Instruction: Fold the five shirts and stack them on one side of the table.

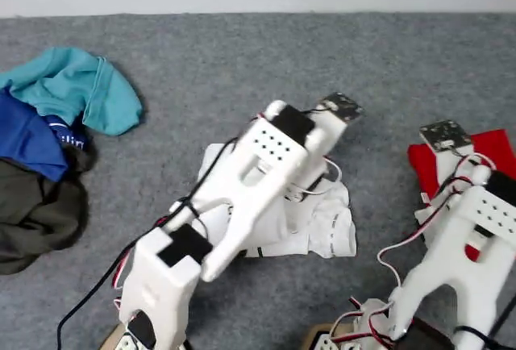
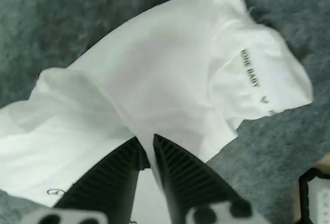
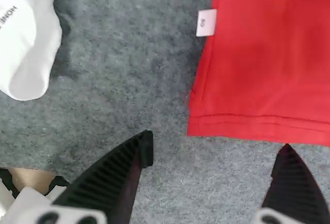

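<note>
A white shirt (image 1: 332,226) lies crumpled and partly folded at the table's middle. My left arm (image 1: 258,164) reaches over it, and my left gripper (image 2: 148,150) is shut on a fold of the white shirt (image 2: 154,79). A folded red shirt (image 1: 498,150) lies at the right side under my right arm (image 1: 476,221). My right gripper (image 3: 215,153) stands open just above the grey cloth, at the hem of the red shirt (image 3: 263,69), with nothing between its fingers.
At the left edge a teal shirt (image 1: 81,88), a blue shirt (image 1: 28,136) and a dark olive shirt (image 1: 36,205) lie in a loose pile. Grey felt (image 1: 242,60) covers the table. The far edge of it is bare. Cables trail near the arm bases.
</note>
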Available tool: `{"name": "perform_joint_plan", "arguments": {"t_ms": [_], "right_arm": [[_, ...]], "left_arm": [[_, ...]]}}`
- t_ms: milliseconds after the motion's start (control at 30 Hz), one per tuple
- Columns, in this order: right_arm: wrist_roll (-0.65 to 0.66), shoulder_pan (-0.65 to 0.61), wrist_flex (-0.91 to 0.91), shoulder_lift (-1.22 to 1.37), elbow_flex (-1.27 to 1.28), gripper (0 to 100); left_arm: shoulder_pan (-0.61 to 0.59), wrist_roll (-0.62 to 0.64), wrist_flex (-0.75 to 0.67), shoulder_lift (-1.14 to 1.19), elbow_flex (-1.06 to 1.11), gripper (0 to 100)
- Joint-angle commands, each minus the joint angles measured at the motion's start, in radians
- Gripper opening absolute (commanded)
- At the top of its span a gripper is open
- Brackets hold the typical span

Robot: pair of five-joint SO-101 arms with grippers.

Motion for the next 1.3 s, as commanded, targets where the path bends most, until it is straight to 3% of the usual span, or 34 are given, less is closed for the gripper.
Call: {"name": "perform_joint_plan", "arguments": {"t_ms": [0,633,1267], "right_arm": [[0.003,0.015,0.002,-0.045,-0.005,36.2],[0.002,0.015,0.010,-0.045,-0.005,36.2],[0.002,0.013,0.044,-0.045,-0.005,36.2]], "left_arm": [[0.051,0.011,0.021,0.009,-0.127,1],[0.172,0.040,0.020,0.374,-0.558,1],[0.230,0.066,-0.029,0.393,-0.573,3]]}}
